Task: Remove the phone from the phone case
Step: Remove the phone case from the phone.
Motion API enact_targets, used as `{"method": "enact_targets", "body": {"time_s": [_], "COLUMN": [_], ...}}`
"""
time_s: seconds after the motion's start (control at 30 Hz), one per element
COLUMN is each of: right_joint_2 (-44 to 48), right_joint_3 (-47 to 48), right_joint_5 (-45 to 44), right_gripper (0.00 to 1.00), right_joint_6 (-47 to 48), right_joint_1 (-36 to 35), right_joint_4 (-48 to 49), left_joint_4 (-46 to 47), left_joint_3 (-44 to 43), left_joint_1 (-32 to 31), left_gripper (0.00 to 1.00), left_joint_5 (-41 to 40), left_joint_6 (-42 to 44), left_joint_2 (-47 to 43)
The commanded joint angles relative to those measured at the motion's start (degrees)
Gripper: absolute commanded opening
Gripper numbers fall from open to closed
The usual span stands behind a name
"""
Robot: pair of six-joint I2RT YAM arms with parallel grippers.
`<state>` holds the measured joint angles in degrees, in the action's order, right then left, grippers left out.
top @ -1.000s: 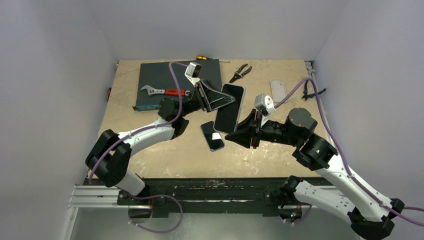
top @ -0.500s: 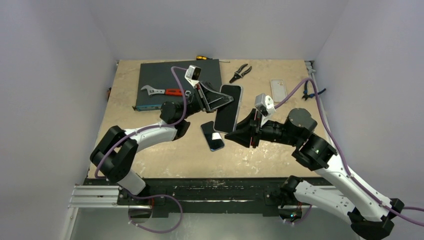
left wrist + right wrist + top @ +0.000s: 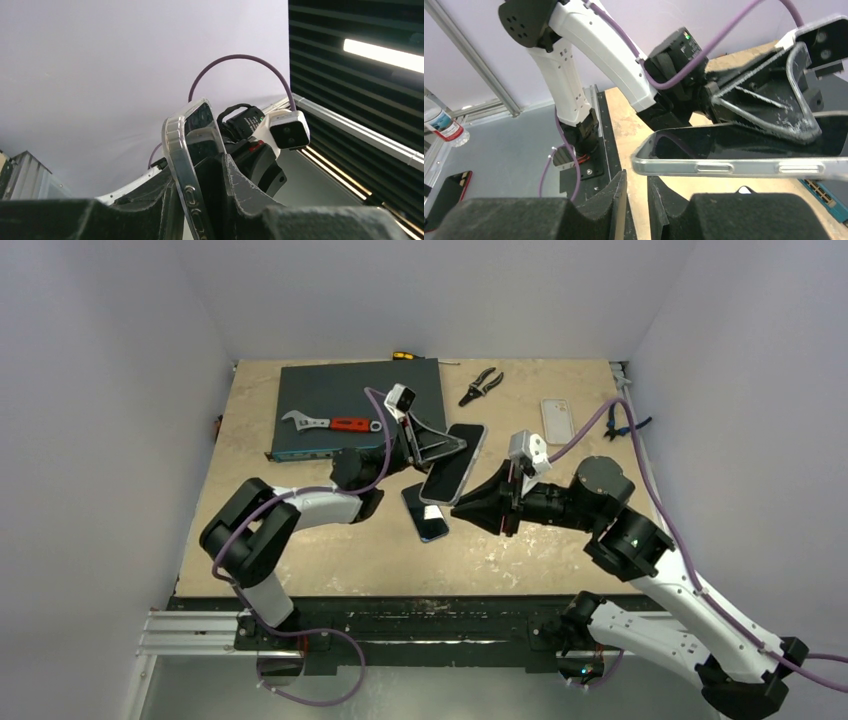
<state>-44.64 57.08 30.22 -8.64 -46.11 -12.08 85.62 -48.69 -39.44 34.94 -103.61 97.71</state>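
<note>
A dark phone in a clear case (image 3: 452, 466) is held above the table's middle, tilted, by my left gripper (image 3: 441, 447), which is shut on its upper part. In the left wrist view the case's edge with its side buttons (image 3: 188, 165) stands between the two pads of the left gripper (image 3: 200, 200). My right gripper (image 3: 460, 505) is shut and empty, its tip just below the phone's lower end. In the right wrist view the cased phone (image 3: 744, 150) lies sideways just above and to the right of the right gripper's tips (image 3: 636, 192).
A second dark phone (image 3: 425, 512) lies flat on the table under the held one. A loose clear case (image 3: 557, 420) lies at the back right. Pliers (image 3: 481, 386), a red-handled wrench (image 3: 325, 423) on a dark box (image 3: 340, 395) and a screwdriver (image 3: 402, 355) are at the back.
My left gripper has swung right and down, tipping the cased phone from steep to flatter, its lower end further left. The right gripper has not moved.
</note>
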Motion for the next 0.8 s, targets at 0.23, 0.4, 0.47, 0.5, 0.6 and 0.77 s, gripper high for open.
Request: {"method": "enact_targets", "body": {"time_s": [0.23, 0.4, 0.47, 0.5, 0.6, 0.77], "right_joint_2": [3.76, 7.36, 7.98, 8.11, 8.19, 7.23], "right_joint_3": [9.28, 6.65, 6.28, 6.04, 4.22, 0.20], "right_joint_5": [6.50, 2.68, 0.06, -2.94, -14.79, -25.64], "right_gripper": [0.00, 0.00, 0.00, 0.00, 0.00, 0.09], "right_joint_6": [4.75, 5.89, 5.81, 5.10, 0.96, -9.18], "right_joint_1": [-1.53, -1.53, -1.54, -1.53, -1.53, -1.53], "right_joint_4": [33.23, 28.50, 25.48, 23.73, 19.43, 18.01], "left_joint_4": [-5.75, -8.04, -13.41, -15.94, -21.68, -36.96], "left_joint_3": [3.55, 1.56, -0.17, -0.87, -1.86, -2.83], "left_joint_1": [-0.40, 2.29, 3.06, 3.41, 4.24, 4.90], "left_gripper": [0.00, 0.00, 0.00, 0.00, 0.00, 0.00], "left_joint_5": [10.98, 9.00, 8.75, 8.45, 5.77, -4.57], "left_joint_6": [15.22, 16.02, 19.07, 20.73, 24.28, 33.49], "left_joint_2": [4.30, -1.68, -4.61, -6.20, -10.77, -20.61]}}
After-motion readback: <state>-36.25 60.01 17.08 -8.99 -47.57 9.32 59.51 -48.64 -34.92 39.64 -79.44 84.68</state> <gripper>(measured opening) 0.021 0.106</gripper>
